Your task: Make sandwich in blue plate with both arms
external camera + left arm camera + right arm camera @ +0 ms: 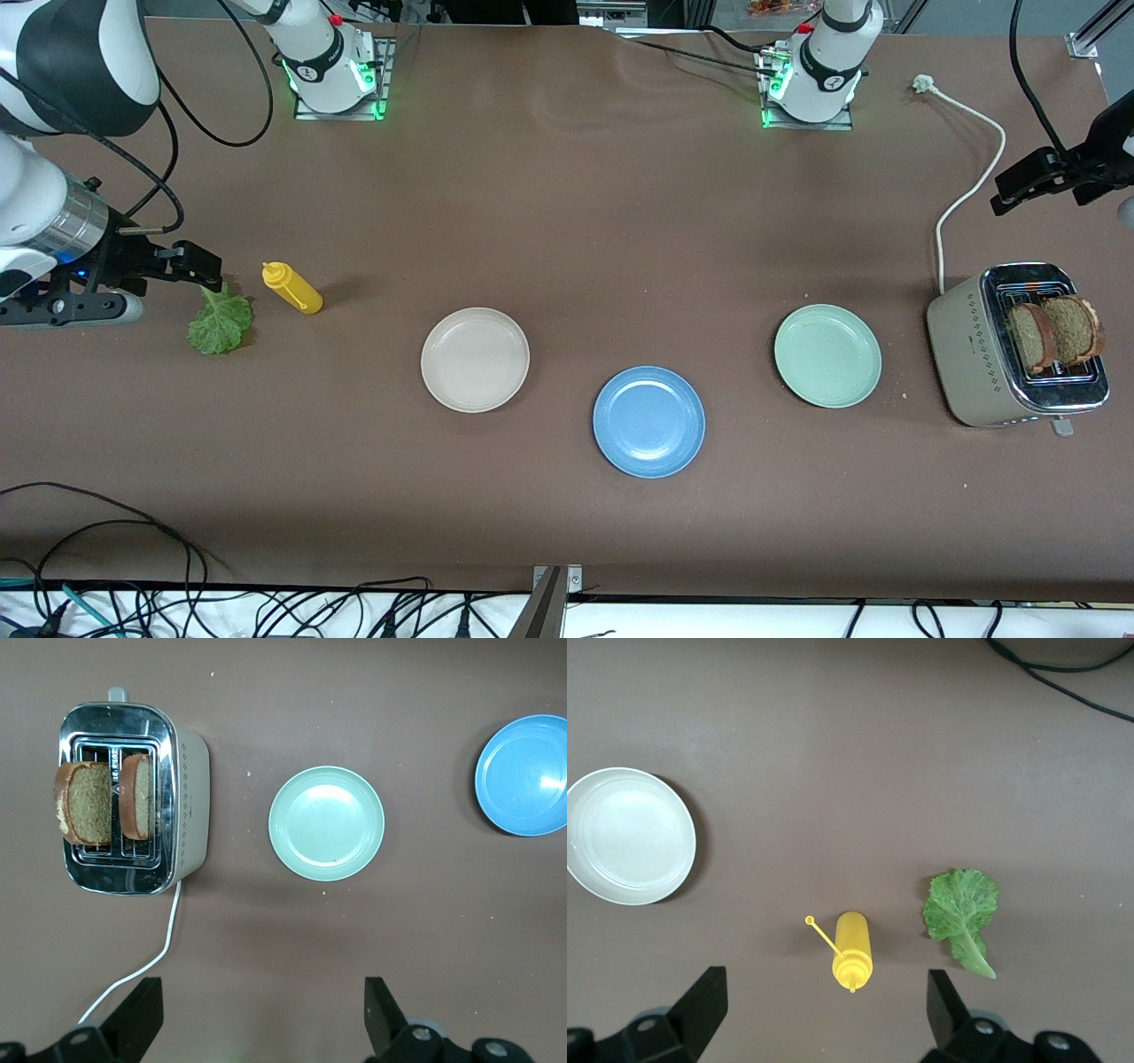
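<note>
The blue plate [648,422] is seen bare on the brown desk [567,221], close to the middle of the desk's edge nearest the front camera. It lies between two other plates and nearer to the front camera than both: a beige-pink plate [475,359] toward the right arm's end and a pale green plate [827,355] toward the left arm's end. None of the three plates touches another.

Two slices of brown bread [1054,332] are standing upright in the slots of a beige toaster [974,354] at the left arm's end of the desk, just beside the pale green plate. A white cord [970,190] runs from the toaster toward the desk's edge where the arm bases stand.

A frilly green lettuce leaf [220,323] is lying flat on the desk at the right arm's end, with a yellow squeeze bottle [292,288] on its side just beside it, apart from the leaf.

The left hand [261,1014] is held up over the bare desk near the toaster, its fingers spread wide and nothing between them. The right hand [824,1010] is held up over the desk near the lettuce leaf and the bottle, likewise spread wide and gripping nothing.
</note>
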`<state>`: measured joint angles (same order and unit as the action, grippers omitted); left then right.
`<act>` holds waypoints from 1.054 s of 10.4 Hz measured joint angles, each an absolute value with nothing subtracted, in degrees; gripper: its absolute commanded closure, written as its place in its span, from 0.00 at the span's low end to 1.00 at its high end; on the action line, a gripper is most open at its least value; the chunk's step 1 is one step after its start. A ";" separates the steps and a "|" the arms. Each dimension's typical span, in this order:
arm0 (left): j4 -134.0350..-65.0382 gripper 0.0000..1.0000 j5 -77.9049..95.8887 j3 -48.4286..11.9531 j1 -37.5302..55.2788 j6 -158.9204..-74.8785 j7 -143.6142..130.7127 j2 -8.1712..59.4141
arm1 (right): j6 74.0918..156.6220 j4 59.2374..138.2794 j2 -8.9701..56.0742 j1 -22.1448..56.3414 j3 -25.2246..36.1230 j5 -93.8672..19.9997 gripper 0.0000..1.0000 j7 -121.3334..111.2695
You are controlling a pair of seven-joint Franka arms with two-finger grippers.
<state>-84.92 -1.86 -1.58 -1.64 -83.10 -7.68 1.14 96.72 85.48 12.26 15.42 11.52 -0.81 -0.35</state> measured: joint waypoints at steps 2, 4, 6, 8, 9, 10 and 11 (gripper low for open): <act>-84.92 0.00 -1.86 -1.58 -1.64 -83.10 -7.68 1.15 | 96.72 85.48 12.26 15.42 11.52 -0.81 0.00 -0.35; -84.92 0.00 -1.86 -1.58 -1.64 -83.10 -7.68 1.16 | 96.72 85.48 12.26 15.42 11.52 -0.81 0.00 -0.35; -84.92 0.00 -1.86 -1.58 -1.64 -83.10 -7.68 1.16 | 96.72 85.48 12.27 15.42 11.52 -0.81 0.00 -0.35; -85.03 0.00 -1.86 -1.58 -1.64 -83.12 -7.68 1.40 | 96.72 85.48 12.27 15.42 11.52 -0.81 0.00 -0.35; -85.12 0.00 -1.86 -1.58 -1.64 -83.15 -7.68 1.99 | 96.72 85.47 12.27 15.42 11.52 -0.81 0.00 -0.35; -85.12 0.00 -1.86 -1.58 -1.64 -83.52 -7.68 2.69 | 96.72 85.46 12.27 15.42 11.52 -0.81 0.00 -0.35; -85.13 0.00 -1.86 -1.58 -1.73 -84.09 -7.68 3.41 | 96.72 85.45 12.27 15.42 11.52 -0.81 0.00 -0.35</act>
<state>-85.13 -1.86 -1.58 -1.73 -84.09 -7.68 3.41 96.72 85.45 12.27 15.42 11.52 -0.81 -0.35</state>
